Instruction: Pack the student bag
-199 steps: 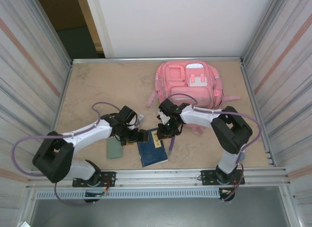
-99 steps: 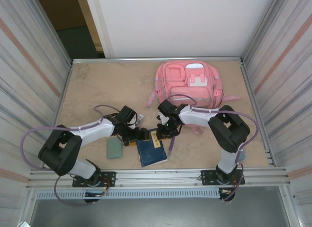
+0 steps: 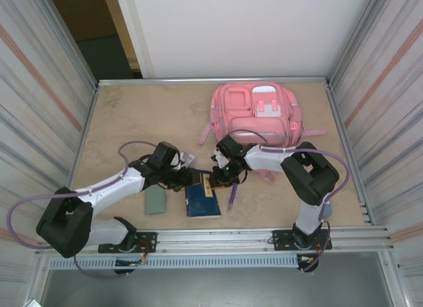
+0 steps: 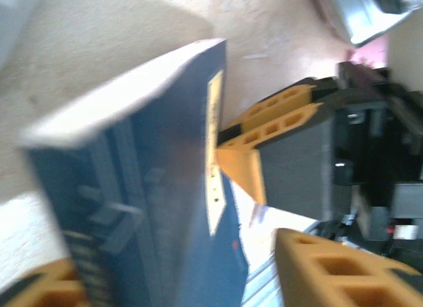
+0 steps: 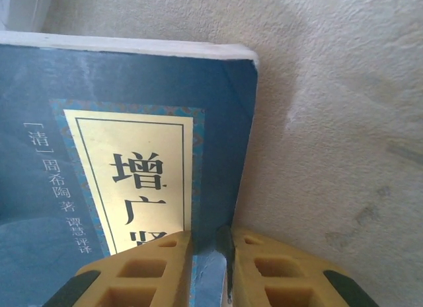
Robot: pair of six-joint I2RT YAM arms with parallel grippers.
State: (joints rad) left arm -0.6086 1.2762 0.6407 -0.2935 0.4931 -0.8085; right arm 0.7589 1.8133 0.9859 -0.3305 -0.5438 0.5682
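Student bag (image 3: 260, 114) at far edge; right claw (image 5: 205, 251) clenched on book (image 5: 119, 76); left claw (image 3: 188, 183) unclear.

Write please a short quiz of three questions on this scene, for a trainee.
1. True or false: the student bag lies apart from the blue book.
2. What does the right gripper pinch? A) a bag strap B) the blue book's edge C) nothing
3. Fill in: in the top view, the green flat item lies to the book's ___.
Key: 1 true; 2 B; 3 left.
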